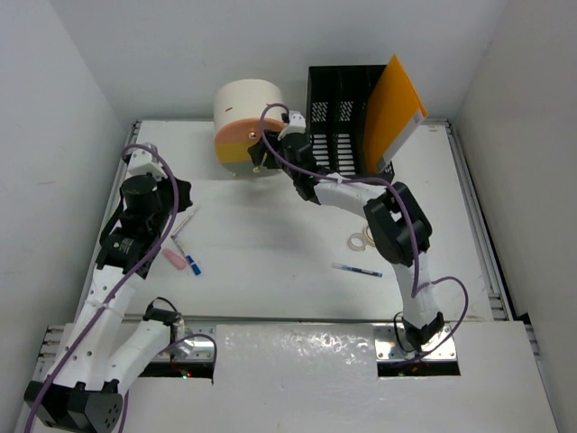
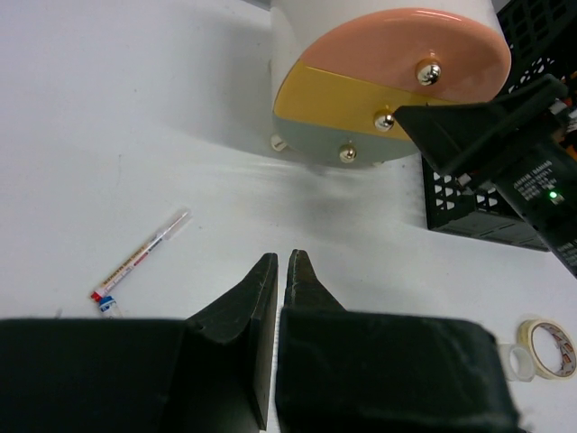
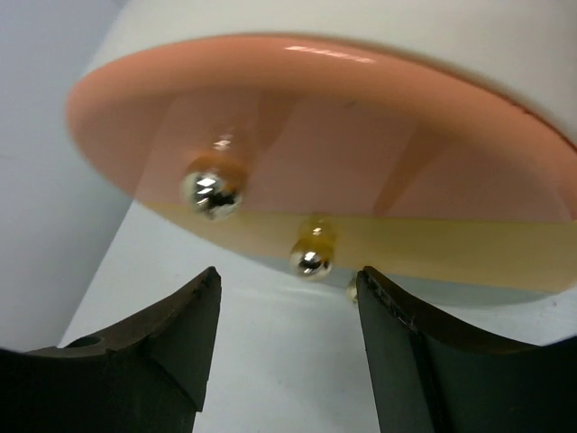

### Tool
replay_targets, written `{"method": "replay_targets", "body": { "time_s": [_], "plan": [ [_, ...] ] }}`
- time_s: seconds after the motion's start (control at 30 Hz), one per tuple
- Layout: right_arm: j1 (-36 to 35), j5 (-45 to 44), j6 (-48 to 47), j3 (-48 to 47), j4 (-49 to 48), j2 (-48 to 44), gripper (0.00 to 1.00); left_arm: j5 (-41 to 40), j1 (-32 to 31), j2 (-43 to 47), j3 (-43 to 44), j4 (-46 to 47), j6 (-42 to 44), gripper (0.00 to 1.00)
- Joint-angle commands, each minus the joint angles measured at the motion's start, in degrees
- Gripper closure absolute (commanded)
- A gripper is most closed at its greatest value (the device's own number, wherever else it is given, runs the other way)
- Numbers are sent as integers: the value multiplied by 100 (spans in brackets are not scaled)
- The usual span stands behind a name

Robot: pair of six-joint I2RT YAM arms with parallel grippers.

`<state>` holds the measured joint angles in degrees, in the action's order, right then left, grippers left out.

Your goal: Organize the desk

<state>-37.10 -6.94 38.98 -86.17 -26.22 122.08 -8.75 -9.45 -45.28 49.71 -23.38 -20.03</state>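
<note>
The white desk [image 1: 270, 289] carries a round white drawer unit [image 1: 245, 108] at the back. Its front is split into a pink panel [image 3: 361, 144], a yellow panel [image 3: 469, 257] and a pale one below, each with a metal knob. My right gripper [image 3: 288, 275] is open right in front of the unit [image 2: 388, 81], its fingers on either side of the yellow panel's knob [image 3: 309, 260] without touching it. My left gripper [image 2: 280, 262] is shut on nothing, high over the desk's left part. A red-and-white pen [image 2: 140, 257] lies to its left.
A black crate [image 1: 347, 117] with an orange folder [image 1: 392, 113] stands at the back right. Two tape rolls [image 1: 362, 239] and a pen [image 1: 356, 270] lie mid-desk. A pink marker [image 1: 174, 260] and a blue pen [image 1: 192, 265] lie at the left. A foil strip [image 1: 297, 361] covers the near edge.
</note>
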Motion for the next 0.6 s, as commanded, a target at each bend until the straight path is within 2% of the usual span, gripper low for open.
{"method": "replay_targets", "body": {
  "time_s": [0.0, 0.17, 0.57],
  "plan": [
    [98, 105, 654, -426, -235, 272, 41, -21, -39, 54, 12, 123, -18, 100],
    [133, 70, 865, -699, -85, 509, 42, -91, -39, 72, 21, 96, 8, 100],
    [230, 246, 1489, -401, -1183, 747, 45, -126, -39, 45, 12, 105, 26, 100]
  ]
}}
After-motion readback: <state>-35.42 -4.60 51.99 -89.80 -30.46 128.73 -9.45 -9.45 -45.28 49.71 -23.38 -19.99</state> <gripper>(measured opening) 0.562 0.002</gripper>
